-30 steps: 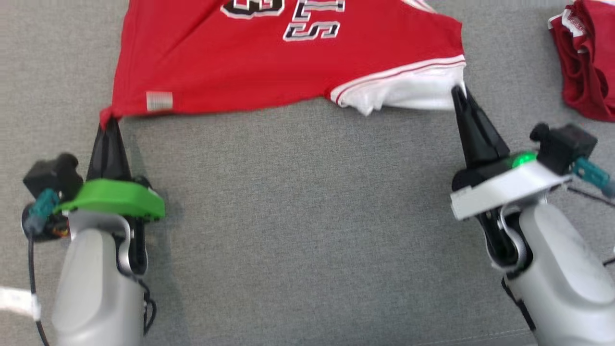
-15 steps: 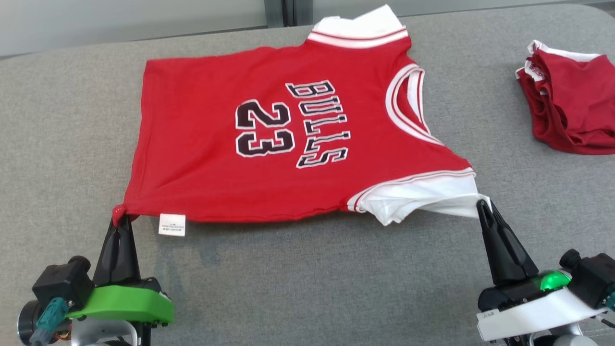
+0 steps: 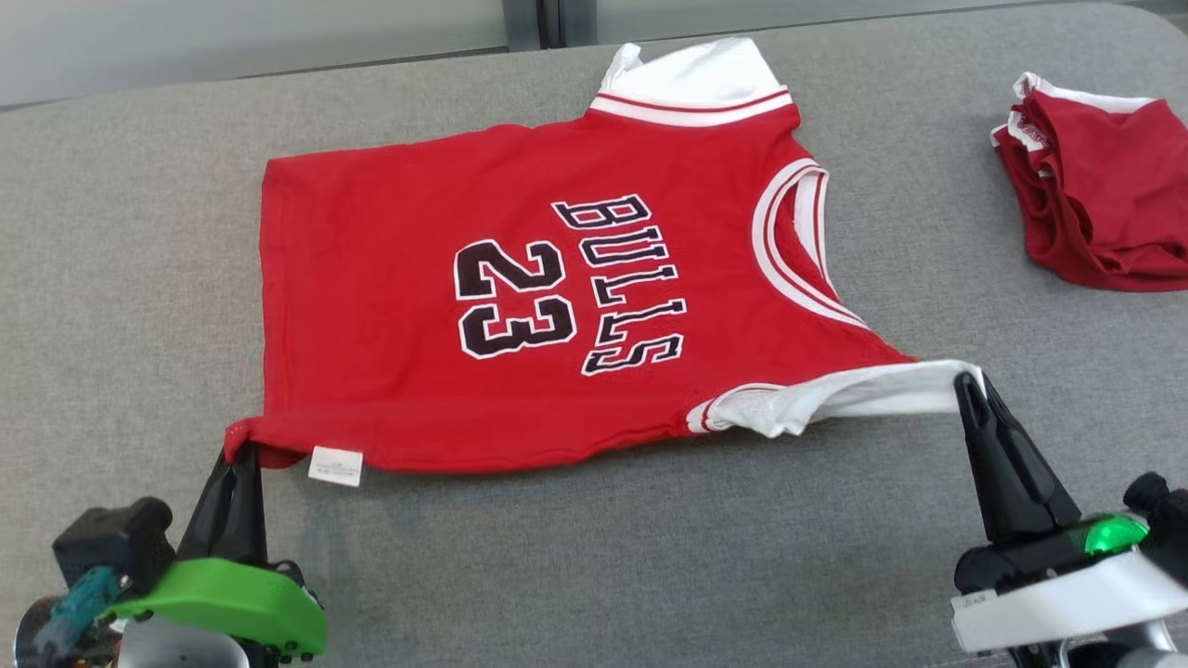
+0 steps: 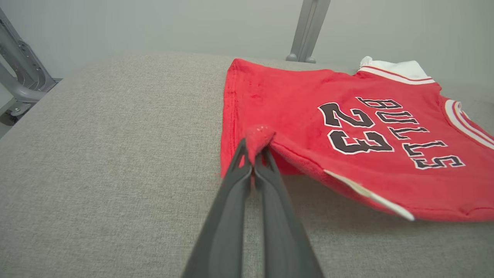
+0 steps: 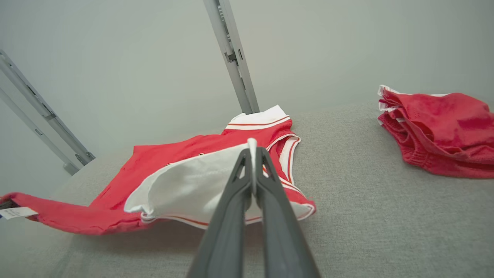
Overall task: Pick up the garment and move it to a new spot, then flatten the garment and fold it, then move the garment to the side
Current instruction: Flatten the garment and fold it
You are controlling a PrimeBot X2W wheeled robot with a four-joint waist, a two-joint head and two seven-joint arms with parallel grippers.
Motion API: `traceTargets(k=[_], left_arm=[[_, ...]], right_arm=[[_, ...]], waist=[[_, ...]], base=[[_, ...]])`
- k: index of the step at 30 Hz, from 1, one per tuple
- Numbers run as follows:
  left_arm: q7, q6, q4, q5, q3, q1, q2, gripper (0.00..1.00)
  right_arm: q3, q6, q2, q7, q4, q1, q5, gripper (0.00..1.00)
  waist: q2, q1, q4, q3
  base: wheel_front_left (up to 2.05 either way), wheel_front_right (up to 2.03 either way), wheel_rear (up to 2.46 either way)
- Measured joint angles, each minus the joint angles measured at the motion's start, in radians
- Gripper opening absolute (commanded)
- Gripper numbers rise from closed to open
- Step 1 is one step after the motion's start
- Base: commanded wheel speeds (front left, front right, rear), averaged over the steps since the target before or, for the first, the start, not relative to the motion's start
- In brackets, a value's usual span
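Jersey [image 3: 520, 306] spread print-up mid-pad [image 3: 594, 566], near edge lifted off the fabric, left gripper [image 3: 239, 452] pinched tight on red hem corner, right gripper [image 3: 972, 382] pinched tight on white sleeve edge, second red garment [image 3: 1095, 213] heaped well apart, far right.

Over by the table's far right corner sits a bunched-up dark red cloth [image 3: 1100, 199] with white trim (loosely heaped, not flat). The table [image 3: 594, 566] wears a grey woven cover. Behind its far edge a grey metal post [image 3: 531, 11] rises against a pale wall [image 3: 232, 42], and slanted metal struts [image 4: 17, 69] stand off the left edge.
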Motion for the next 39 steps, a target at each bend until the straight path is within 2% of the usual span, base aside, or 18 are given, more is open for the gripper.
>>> traceTargets(k=[9,17,24,25,26,27,29,30,34,39], left_arm=[[0.106,-0.03,0.136,-0.064,-0.012,-0.149,0.023,0.0],[0.103,-0.038,0.201,-0.079,-0.002,-0.247,0.041,0.0],[0.085,-0.048,0.254,-0.085,-0.019,-0.305,0.042,0.0],[0.08,-0.05,0.262,-0.085,-0.022,-0.311,0.042,0.39],[0.071,-0.057,0.272,-0.085,-0.026,-0.319,0.043,1.0],[0.063,-0.061,0.282,-0.085,-0.032,-0.326,0.044,1.0],[0.036,-0.065,0.291,-0.083,-0.038,-0.333,0.042,1.0],[0.016,-0.066,0.293,-0.079,-0.041,-0.334,0.041,1.0],[-0.122,-0.052,0.277,-0.039,-0.039,-0.334,0.027,1.0],[-0.285,-0.026,0.254,0.004,-0.052,-0.332,0.005,1.0]], right_arm=[[0.038,0.0,-0.091,-0.015,0.197,-0.226,0.045,0.0],[0.11,0.0,-0.183,-0.076,0.388,-0.439,0.091,0.0],[0.182,0.0,-0.223,-0.134,0.547,-0.576,0.133,0.0],[0.191,0.0,-0.224,-0.14,0.563,-0.588,0.136,0.0],[0.199,0.0,-0.224,-0.149,0.583,-0.6,0.141,0.0],[0.206,0.0,-0.224,-0.16,0.599,-0.61,0.143,0.1],[0.211,0.0,-0.224,-0.179,0.618,-0.619,0.141,0.77],[0.211,0.0,-0.223,-0.188,0.622,-0.62,0.132,1.0],[0.173,0.0,-0.209,-0.201,0.593,-0.613,0.06,1.0],[0.09,0.0,-0.158,-0.204,0.469,-0.542,-0.041,1.0]], waist=[[0.0,0.0,0.013,0.099],[0.0,0.0,0.038,0.171],[0.0,0.0001,0.058,0.204],[0.0,0.0,0.06,0.207],[0.0,0.0001,0.061,0.21],[0.0,0.0,0.062,0.212],[0.0,0.0,0.064,0.213],[0.0,0.0,0.064,0.212],[0.0,0.0001,0.06,0.199],[0.0,0.0,0.055,0.174]], base=[[0.0,0.0,0.0],[0.0,0.0,0.0],[0.0,0.0,0.0],[0.0,0.0,0.0],[0.0,0.0,0.0],[0.0,0.0,0.0],[0.0,0.0,0.0],[0.0,0.0,0.0],[0.0,0.0,0.0],[0.0,0.0,0.0]])
